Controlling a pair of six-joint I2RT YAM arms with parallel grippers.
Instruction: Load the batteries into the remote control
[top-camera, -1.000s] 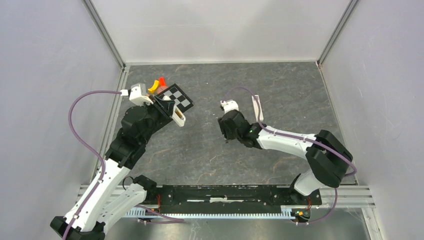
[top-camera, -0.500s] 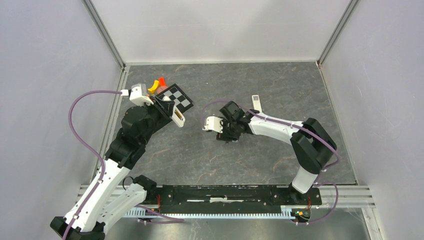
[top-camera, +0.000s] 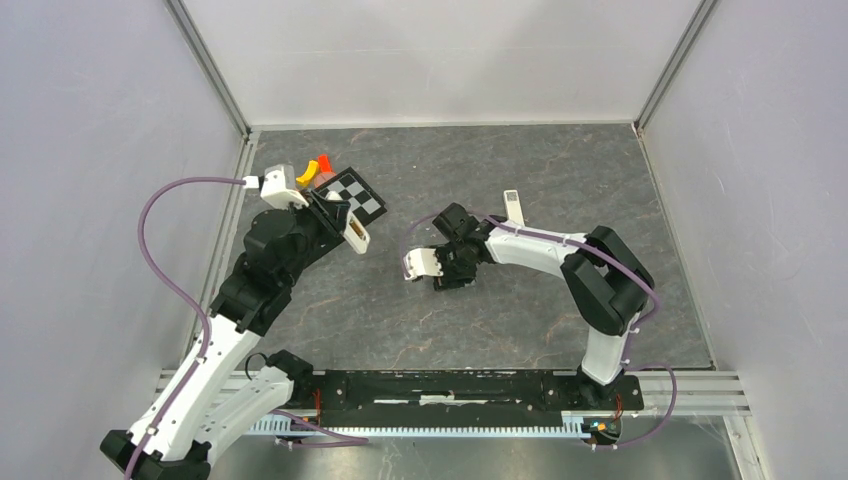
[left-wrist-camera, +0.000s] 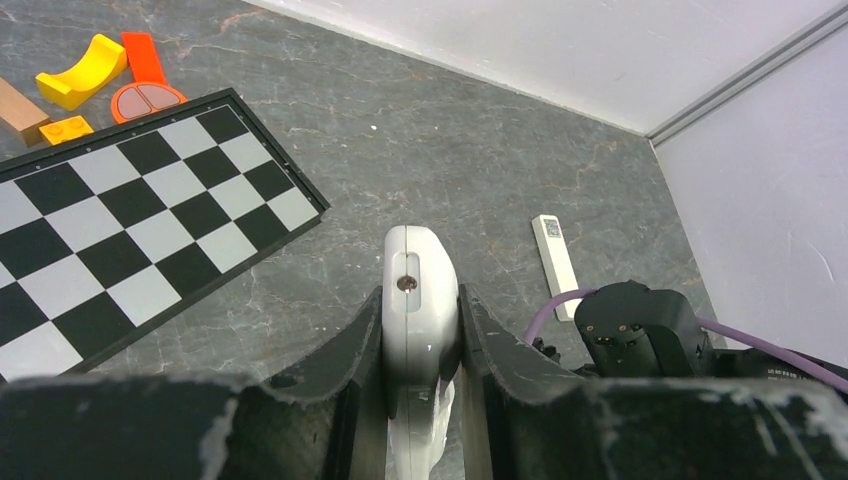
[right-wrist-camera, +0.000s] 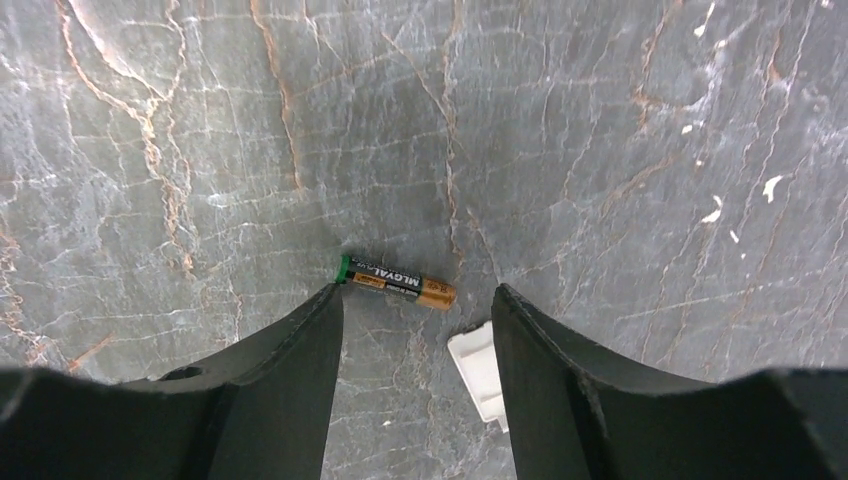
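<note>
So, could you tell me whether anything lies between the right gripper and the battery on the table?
Nothing visible does. The right gripper hangs open over the battery, which lies bare on the table. A small white piece lies beside the battery, apart from it and not over it.
</note>
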